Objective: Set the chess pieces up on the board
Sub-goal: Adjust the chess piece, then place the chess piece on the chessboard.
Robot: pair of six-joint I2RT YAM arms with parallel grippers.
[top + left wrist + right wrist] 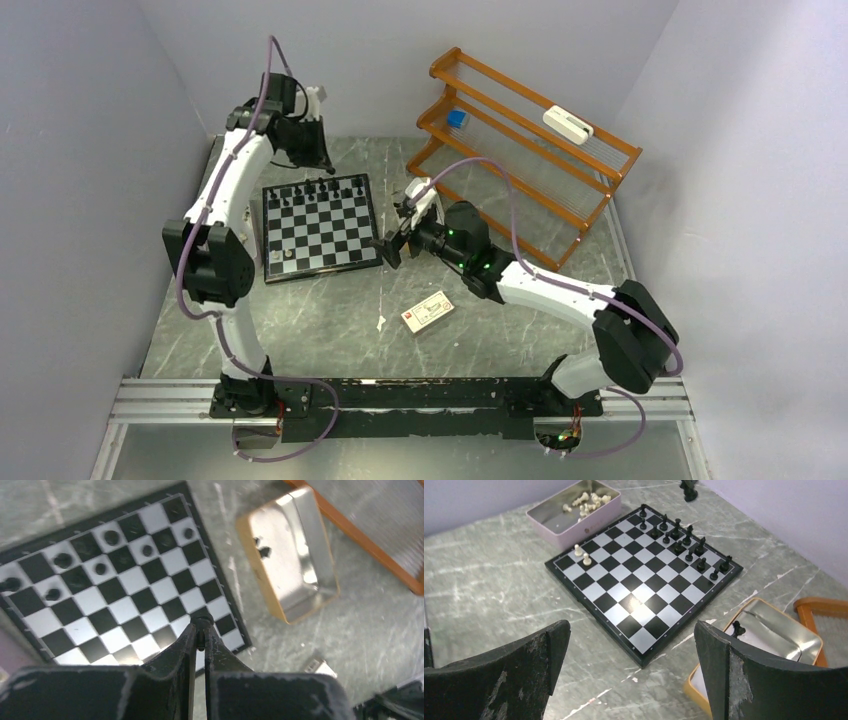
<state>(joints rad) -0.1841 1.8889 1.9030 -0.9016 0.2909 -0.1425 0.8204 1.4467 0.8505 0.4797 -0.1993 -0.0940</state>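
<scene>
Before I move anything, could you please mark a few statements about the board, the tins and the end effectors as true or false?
1. The right end effector is open, with nothing between its fingers. True.
2. Two white pieces stand on the board. True.
3. The pink tin holds black pieces. False: it holds white ones.
4. The left end effector is wide open. False: its fingers are shut together.
5. The orange-rimmed tin is empty. False: a black piece is in it.
</scene>
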